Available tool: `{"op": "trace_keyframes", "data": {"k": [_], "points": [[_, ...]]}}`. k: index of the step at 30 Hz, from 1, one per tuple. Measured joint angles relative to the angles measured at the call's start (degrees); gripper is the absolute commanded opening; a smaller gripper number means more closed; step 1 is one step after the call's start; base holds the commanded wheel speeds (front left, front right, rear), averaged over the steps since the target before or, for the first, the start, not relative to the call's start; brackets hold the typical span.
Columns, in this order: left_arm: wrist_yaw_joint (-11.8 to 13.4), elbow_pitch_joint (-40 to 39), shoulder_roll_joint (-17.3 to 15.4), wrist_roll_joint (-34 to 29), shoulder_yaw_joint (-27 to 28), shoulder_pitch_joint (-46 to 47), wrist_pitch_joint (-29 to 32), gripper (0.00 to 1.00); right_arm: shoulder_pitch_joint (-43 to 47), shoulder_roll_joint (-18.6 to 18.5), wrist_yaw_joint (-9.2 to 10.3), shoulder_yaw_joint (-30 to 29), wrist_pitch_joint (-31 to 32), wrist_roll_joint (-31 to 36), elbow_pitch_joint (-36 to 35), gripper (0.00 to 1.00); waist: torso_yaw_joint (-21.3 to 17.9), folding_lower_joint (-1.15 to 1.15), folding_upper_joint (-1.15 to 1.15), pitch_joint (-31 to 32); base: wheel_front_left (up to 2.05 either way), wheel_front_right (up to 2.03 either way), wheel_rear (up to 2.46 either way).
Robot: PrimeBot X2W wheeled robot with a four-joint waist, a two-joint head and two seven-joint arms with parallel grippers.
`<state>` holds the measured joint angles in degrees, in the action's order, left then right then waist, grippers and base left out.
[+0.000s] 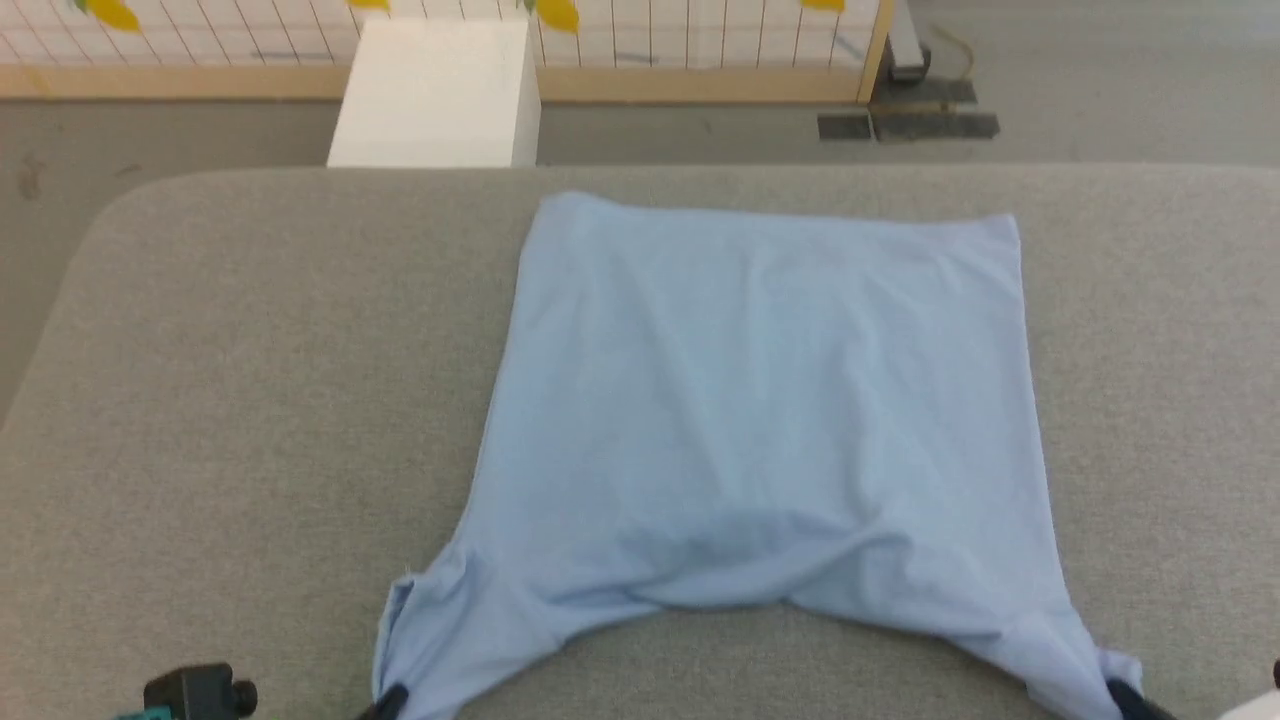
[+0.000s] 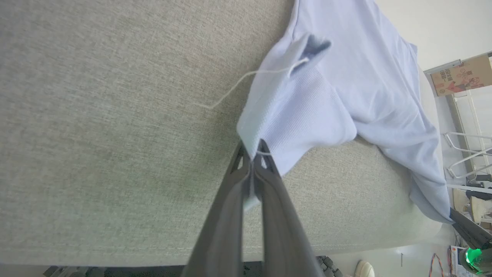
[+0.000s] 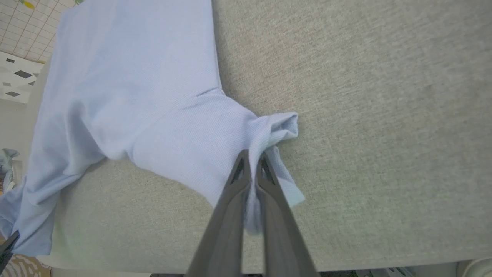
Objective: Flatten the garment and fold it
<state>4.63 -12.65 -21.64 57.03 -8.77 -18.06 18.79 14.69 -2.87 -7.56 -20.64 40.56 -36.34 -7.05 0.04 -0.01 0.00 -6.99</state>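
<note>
Pinching fine-ribbed sleeve knit, left gripper (image 2: 253, 154) and right gripper (image 3: 251, 158) both clamped tight on the light blue shirt (image 1: 760, 400) (loose white thread (image 2: 251, 72) at left sleeve), spread flat, trapezoidal, on coarse grey woven cushion (image 1: 250, 400).

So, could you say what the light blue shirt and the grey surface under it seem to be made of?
The light blue shirt: soft knit, probably cotton, matte; ribbed texture on sleeve. The grey surface: likely woven upholstery fabric, matte; heathered weave.
</note>
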Motion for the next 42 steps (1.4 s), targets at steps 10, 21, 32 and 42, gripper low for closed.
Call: {"op": "trace_keyframes", "data": {"k": [10,21,32,42], "points": [[3.07,-5.26,-1.89,0.71,1.09,-8.2,2.36,0.0,6.76,0.0,0.0,-0.23,3.83,-1.8,-1.32,0.0,0.49,0.0,0.0,6.98,0.0,0.0,0.0],[2.97,-9.59,-0.82,-1.99,1.3,-8.01,-2.5,0.0,6.32,-0.02,0.0,-1.72,0.13,1.79,-3.87,0.0,1.57,0.0,0.0,6.96,0.0,0.0,0.0],[1.66,-9.75,-0.12,-4.7,-2.86,0.11,-1.69,0.0,-3.19,-0.02,0.0,3.74,-4.57,9.12,11.98,0.0,2.35,0.0,0.0,4.14,0.0,0.0,0.0],[1.41,-9.35,-0.12,-5.1,-3.64,2.15,-1.23,0.0,-8.49,-1.2,-0.48,4.22,-8.37,9.93,20.12,1.0,2.89,0.01,0.0,2.77,0.0,0.0,0.0]]}}
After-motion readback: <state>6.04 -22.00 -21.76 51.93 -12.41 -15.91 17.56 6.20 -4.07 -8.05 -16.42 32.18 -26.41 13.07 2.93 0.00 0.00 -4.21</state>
